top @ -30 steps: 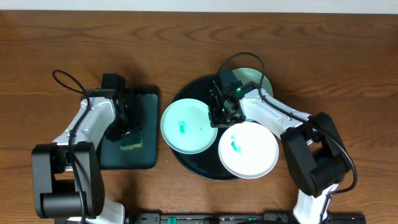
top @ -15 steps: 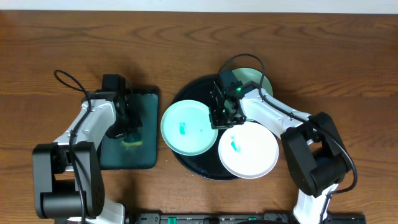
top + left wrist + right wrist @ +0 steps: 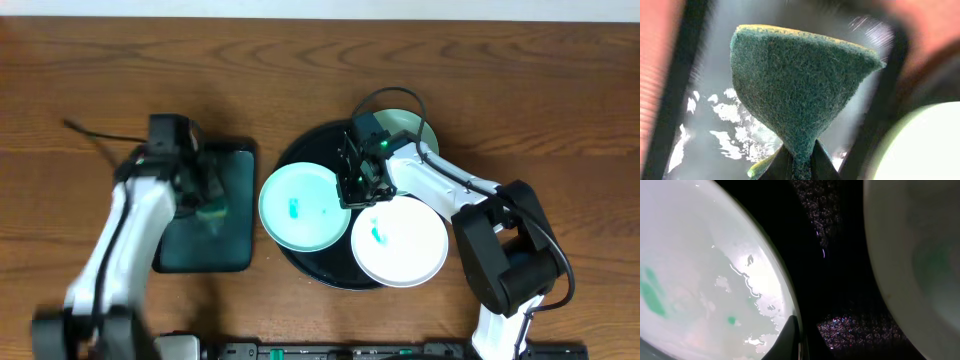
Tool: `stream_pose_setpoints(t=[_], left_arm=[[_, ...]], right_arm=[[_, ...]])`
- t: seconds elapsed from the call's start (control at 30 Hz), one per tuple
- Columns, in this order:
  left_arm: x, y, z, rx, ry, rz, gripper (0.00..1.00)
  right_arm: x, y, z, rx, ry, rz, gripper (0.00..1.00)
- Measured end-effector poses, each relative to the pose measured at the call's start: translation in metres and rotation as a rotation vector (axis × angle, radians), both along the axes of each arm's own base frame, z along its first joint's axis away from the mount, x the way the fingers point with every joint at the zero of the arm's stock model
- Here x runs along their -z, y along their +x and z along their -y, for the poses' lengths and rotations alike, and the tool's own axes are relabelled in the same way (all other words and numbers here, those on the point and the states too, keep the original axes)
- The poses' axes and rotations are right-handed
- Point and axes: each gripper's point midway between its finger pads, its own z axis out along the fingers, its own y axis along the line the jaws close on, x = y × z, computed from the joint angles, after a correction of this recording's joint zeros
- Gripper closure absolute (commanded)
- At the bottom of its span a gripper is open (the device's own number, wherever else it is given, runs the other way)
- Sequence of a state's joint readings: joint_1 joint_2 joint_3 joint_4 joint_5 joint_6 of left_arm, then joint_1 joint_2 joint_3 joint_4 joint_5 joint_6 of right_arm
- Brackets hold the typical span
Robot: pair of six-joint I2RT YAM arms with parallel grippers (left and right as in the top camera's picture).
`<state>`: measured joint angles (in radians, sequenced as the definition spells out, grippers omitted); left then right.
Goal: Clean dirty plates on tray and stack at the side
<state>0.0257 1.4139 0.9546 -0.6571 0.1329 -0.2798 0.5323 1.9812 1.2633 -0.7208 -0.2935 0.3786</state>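
Black tray [image 3: 296, 152] sits right of the table's centre, toward the near edge. It holds three plates:
- Aqua plate [image 3: 305, 215], overhanging the tray's left rim.
- White plate [image 3: 405, 250], at the near-right side.
- Mint plate [image 3: 412, 127], toward the far edge and partly under the right arm.

The aqua and white plates each show a teal smear, so they are not clean yet.

Right gripper [image 3: 357, 188] sits at the aqua plate's right rim. In the wrist view one fingertip [image 3: 791, 337] lies against that rim. We cannot tell whether the jaws are clamped on it.

Left gripper [image 3: 800, 162] is pinched tight on a green sponge [image 3: 800, 80], above the dark-green tray [image 3: 235, 250] left of centre. The arm is motion-blurred.

Handling, as we judge it:
- The plates look stiff, thin and light.
- The water film and gloss suggest they are slippery.
- The rim is the only real purchase: one finger under, one over, gripped firmly enough that the plate doesn't skate during scrubbing.
- They may chip if dropped, so stack them gently.
- The sponge is soft and crushes at the pinch. It needs pressing flat to scrub.
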Motion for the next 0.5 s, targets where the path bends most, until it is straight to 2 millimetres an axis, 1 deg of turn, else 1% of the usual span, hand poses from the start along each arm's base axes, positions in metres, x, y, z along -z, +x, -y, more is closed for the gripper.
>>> stream_pose_setpoints(t=[0.07, 0.13, 0.23, 0.33, 0.4, 0.5], left_arm=[[-0.037, 0.001, 0.000, 0.004, 0.005, 0.130, 0.93], [-0.067, -0.002, 0.000, 0.014, 0.013, 0.230, 0.93], [-0.100, -0.009, 0.000, 0.029, 0.027, 0.346, 0.93], [-0.123, -0.017, 0.001, 0.049, 0.043, 0.428, 0.93], [-0.129, -0.019, 0.001, 0.060, 0.051, 0.451, 0.93], [-0.132, -0.020, 0.001, 0.065, 0.057, 0.462, 0.93]], right_arm=[[0.000, 0.000, 0.000, 0.000, 0.000, 0.000, 0.99], [0.000, 0.000, 0.000, 0.000, 0.001, 0.000, 0.99], [0.000, 0.001, -0.001, 0.000, 0.003, 0.004, 0.99], [0.000, 0.001, -0.001, -0.001, 0.004, 0.005, 0.99], [0.000, 0.001, -0.001, -0.001, 0.004, 0.005, 0.99], [0.000, 0.001, -0.001, -0.001, 0.004, 0.005, 0.99]])
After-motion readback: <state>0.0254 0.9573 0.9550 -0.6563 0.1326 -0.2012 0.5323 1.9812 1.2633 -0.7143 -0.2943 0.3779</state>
